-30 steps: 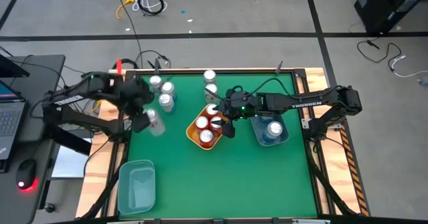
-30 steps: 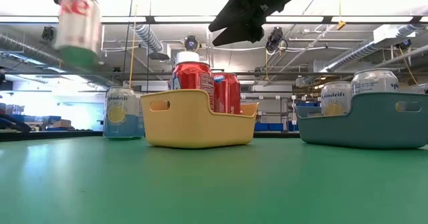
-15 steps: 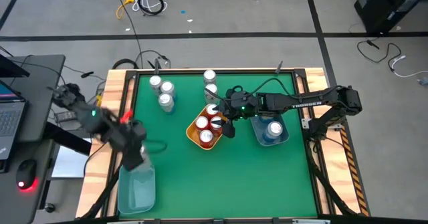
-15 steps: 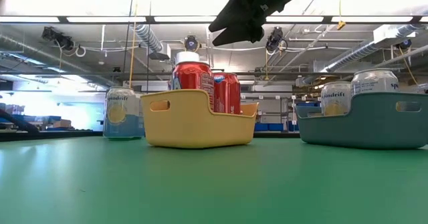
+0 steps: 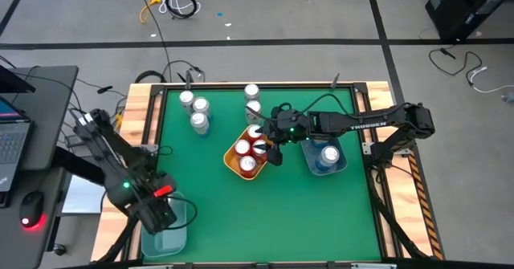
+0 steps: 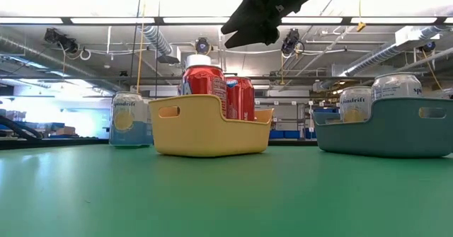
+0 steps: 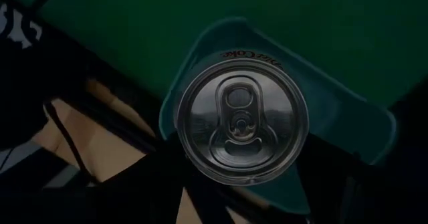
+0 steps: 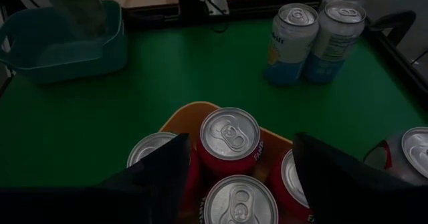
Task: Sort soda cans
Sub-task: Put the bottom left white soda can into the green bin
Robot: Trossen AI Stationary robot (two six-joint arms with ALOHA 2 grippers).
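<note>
A silver soda can (image 7: 244, 120) hangs over the translucent blue-grey bin (image 5: 178, 235) at the table's near left, with my left gripper (image 5: 161, 210) shut on it and pointing down. The right wrist view shows the same can (image 8: 73, 7) above that bin (image 8: 63, 47). My right gripper (image 5: 273, 146) hovers open over the yellow bin (image 5: 233, 163), which holds red cans (image 8: 229, 138). Light blue cans stand in the teal bin (image 5: 341, 163). Loose cans (image 5: 195, 112) stand upright at the far left, and two more (image 5: 252, 100) at the far middle. My left gripper comes at the silver can from above, pointing down. The can's silver top (image 7: 244, 120) faces the wrist camera and hides where the fingers meet its body. The can hangs upright, clear of the bin below it.
A laptop and a mouse lie off the table's left edge. Wooden rails (image 5: 148, 120) border the green mat. Bare mat stretches across the near middle and near right (image 5: 281, 221).
My left gripper has swung from beside the loose cans at the far left toward the table's near edge, sinking a little and rolling at the wrist. The silver can has travelled with it and now hangs over the blue-grey bin.
</note>
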